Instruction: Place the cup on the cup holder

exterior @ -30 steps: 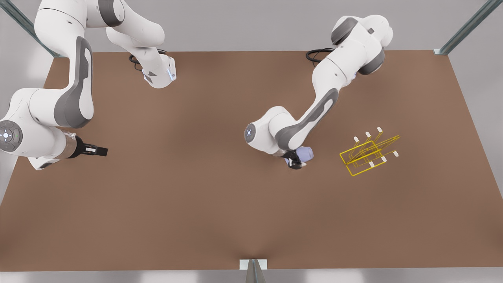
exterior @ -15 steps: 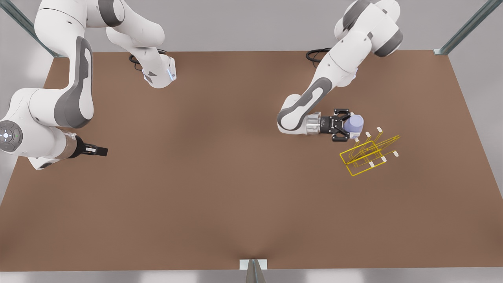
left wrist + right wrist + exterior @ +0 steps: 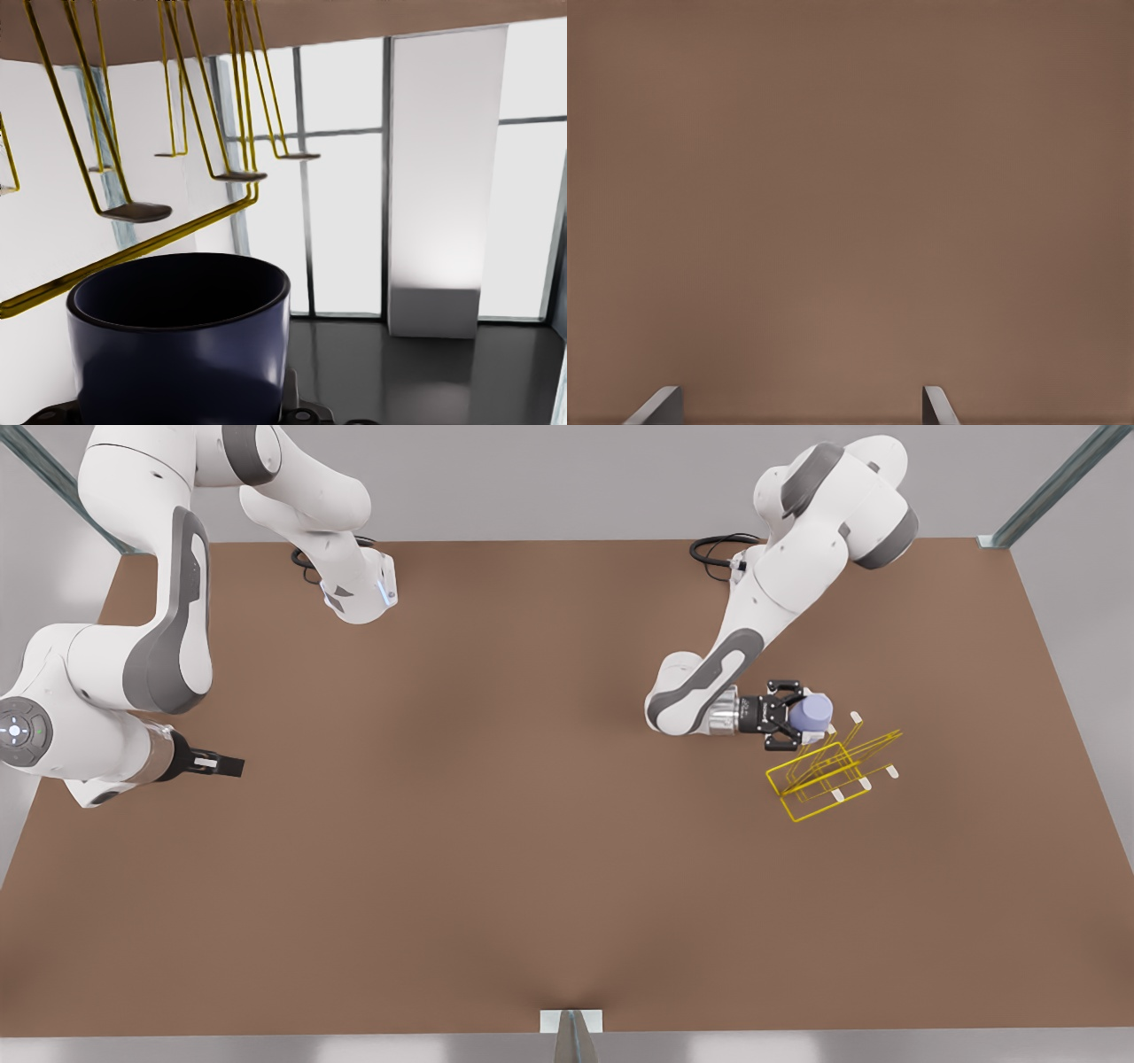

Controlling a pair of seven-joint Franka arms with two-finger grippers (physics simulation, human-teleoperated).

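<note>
With your left gripper (image 3: 795, 718) clamped on the small lavender cup (image 3: 811, 712), align its mouth over a white-capped prong of the yellow wire cup holder (image 3: 828, 771), while the right gripper (image 3: 232, 766), its fingers (image 3: 657, 406) spread, waits.

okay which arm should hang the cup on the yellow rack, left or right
The left. Its gripper already holds the cup right beside the cup holder, whose prongs hang close in its wrist view. The right gripper waits open over bare table at the front view's far left.

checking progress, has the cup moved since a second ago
Yes. The cup, gripped by the left gripper, has travelled toward the front view's right, from open table to the near prongs of the cup holder, which has stayed put.
</note>
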